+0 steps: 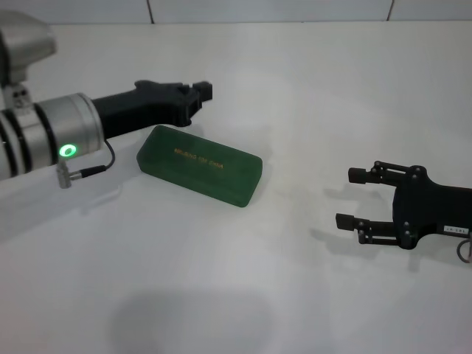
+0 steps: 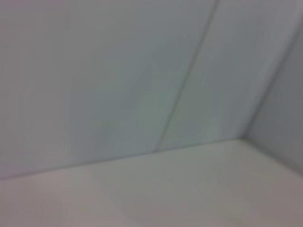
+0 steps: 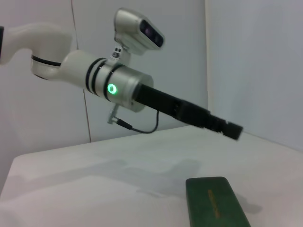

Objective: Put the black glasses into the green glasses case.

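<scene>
— Looking for the black glasses, and no view shows them anywhere on the bench. The green glasses case (image 1: 200, 164) lies shut with the gold lettering up, towards the middle of the bench and a little to the robot's left side.

— So what's the worry?

— Two things. With the lid closed there is nowhere to put glasses, so the case has to be opened first, and a felt-covered hard case sitting loose on a smooth bench may well slide or spin if one arm pries at the lid without the other holding it down.

— Where are the arms?

— The left gripper (image 1: 200, 94) hangs above the bench just beyond the far end of the case, apart from it. Whether its jaws are open I cannot tell; they look pressed together in the right wrist view, but the angle is poor. The right gripper (image 1: 355, 198) sits well apart, near the bench's right edge, its jaws spread wide and holding nothing.

— And the second thing?

— If the glasses are outside every camera's sight, any reach for them would be blind.
</scene>
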Available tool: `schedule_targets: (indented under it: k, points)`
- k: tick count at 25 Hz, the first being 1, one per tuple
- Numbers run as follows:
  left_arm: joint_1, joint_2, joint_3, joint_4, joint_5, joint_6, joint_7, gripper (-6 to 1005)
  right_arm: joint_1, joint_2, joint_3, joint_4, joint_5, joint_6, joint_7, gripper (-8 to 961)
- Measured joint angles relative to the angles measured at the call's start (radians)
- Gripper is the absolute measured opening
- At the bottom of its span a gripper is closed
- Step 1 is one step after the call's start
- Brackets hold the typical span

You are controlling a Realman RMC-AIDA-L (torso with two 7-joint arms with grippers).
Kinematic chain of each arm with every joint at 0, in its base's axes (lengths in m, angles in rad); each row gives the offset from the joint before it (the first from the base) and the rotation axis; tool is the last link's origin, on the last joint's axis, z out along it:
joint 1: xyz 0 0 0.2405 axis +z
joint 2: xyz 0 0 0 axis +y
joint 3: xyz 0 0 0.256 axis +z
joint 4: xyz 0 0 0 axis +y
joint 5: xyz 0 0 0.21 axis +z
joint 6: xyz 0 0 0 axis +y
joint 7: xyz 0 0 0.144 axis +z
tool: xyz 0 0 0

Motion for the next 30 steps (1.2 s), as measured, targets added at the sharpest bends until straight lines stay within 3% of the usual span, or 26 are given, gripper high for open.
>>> schedule_targets:
  k: [6,9,10,11,13,17,22,26,30]
  points:
    - [-0.025,0.002,-0.179,-0.164,-0.139,0.262,0.321,123,0.004,0.001,0.004,0.0,0.0,-0.001,0.0,768]
    - [-0.028,0.001,-0.252,-0.252,-0.15,0.334,0.533,127,0.002,0.001,0.007,0.0,0.007,-0.006,0.0,768]
    - [-0.028,0.001,-0.252,-0.252,-0.15,0.334,0.533,129,0.0,0.001,0.008,0.0,0.011,-0.007,0.0,768]
    - [-0.022,0.001,-0.304,-0.318,-0.152,0.374,0.713,130,-0.001,0.002,0.009,0.0,0.015,-0.008,0.0,768]
    - [-0.018,0.002,-0.33,-0.353,-0.145,0.379,0.791,133,-0.003,0.003,0.01,0.0,0.021,-0.011,-0.001,768]
    - [-0.006,0.006,-0.351,-0.382,-0.112,0.369,0.848,138,-0.005,0.004,0.01,0.001,0.024,-0.014,-0.005,767]
    - [0.058,-0.003,-0.36,-0.349,-0.118,0.338,0.842,145,-0.009,0.004,0.008,0.002,0.025,-0.017,-0.007,767]
    - [0.083,0.008,-0.368,-0.34,-0.115,0.34,0.812,151,-0.015,-0.003,0.009,-0.001,0.025,-0.039,-0.009,767]
    - [0.118,0.014,-0.367,-0.327,-0.114,0.36,0.808,323,-0.017,-0.006,0.01,-0.011,0.021,-0.048,-0.01,768]
